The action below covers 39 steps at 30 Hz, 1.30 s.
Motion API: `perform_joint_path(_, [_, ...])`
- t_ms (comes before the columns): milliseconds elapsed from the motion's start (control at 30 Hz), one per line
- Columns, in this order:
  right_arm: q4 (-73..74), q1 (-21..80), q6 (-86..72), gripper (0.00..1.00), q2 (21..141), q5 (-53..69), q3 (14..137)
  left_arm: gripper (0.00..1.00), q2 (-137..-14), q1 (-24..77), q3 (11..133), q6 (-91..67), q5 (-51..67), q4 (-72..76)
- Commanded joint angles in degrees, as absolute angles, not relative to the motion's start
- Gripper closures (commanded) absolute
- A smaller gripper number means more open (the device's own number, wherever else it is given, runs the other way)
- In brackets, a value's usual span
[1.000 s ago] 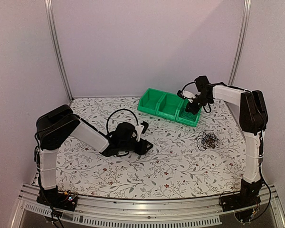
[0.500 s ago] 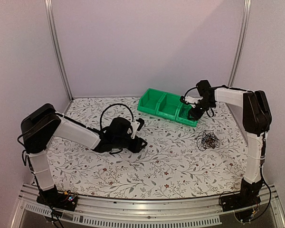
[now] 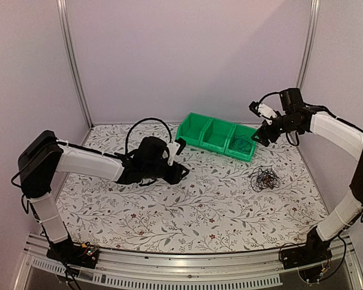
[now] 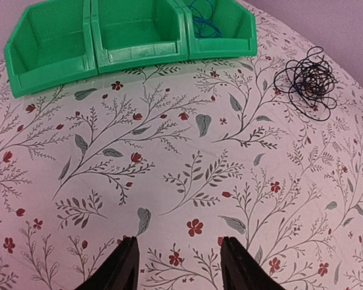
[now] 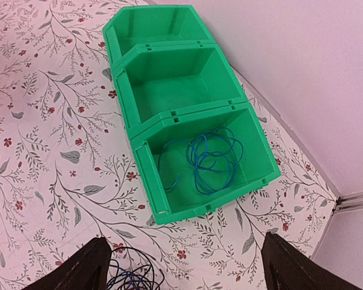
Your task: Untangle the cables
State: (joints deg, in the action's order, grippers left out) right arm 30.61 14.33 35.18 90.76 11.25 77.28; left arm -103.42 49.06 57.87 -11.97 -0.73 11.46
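A dark tangle of thin cables (image 3: 265, 179) lies on the flowered cloth, right of centre; it also shows in the left wrist view as the tangle (image 4: 308, 81) and at the bottom of the right wrist view as the tangle (image 5: 130, 279). A loose blue cable (image 5: 209, 158) lies coiled in the rightmost compartment of the green bin row (image 3: 196, 138). My right gripper (image 3: 261, 134) hangs above and right of that compartment, open and empty (image 5: 186, 266). My left gripper (image 3: 179, 173) is low over the cloth near the middle, open with nothing between its fingers (image 4: 178, 261).
The bin row (image 5: 128, 72) has three compartments; the left and middle ones hold nothing. The back wall and metal frame posts stand close behind the bins. Thick black hoses loop off both arms.
My right gripper opened and rose up and to the right, away from the rightmost compartment, where the blue cable now lies. My left gripper rose nearly straight up.
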Motion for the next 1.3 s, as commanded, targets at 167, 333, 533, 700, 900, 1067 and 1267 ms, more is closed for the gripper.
perform_joint_path(167, [16.2,1.8,29.4,0.07,73.8,30.7,59.5,0.54,-102.5,53.1,62.4,-11.2,4.7,15.1])
perform_joint_path(333, [15.3,0.4,32.5,0.13,69.1,33.5,53.6,0.56,-109.5,56.9,69.7,-9.4,8.0,15.6])
perform_joint_path(533, [24.9,0.4,42.8,0.35,77.3,28.5,57.0,0.57,-119.3,60.9,81.8,-11.7,8.0,12.8])
perform_joint_path(700, [26.7,0.9,45.2,0.40,84.1,26.6,58.0,0.57,-119.7,63.0,81.8,-12.0,7.5,13.5])
perform_joint_path(900, [26.3,5.2,46.6,0.40,88.8,22.6,57.7,0.57,-115.0,63.6,75.0,-12.3,5.4,14.6])
perform_joint_path(1067, [24.7,6.5,45.9,0.42,92.5,19.1,57.7,0.57,-111.8,63.6,68.9,-13.5,3.7,17.0])
perform_joint_path(1267, [23.7,6.7,44.4,0.59,94.7,16.8,58.2,0.57,-109.3,64.0,64.8,-14.1,2.7,18.8])
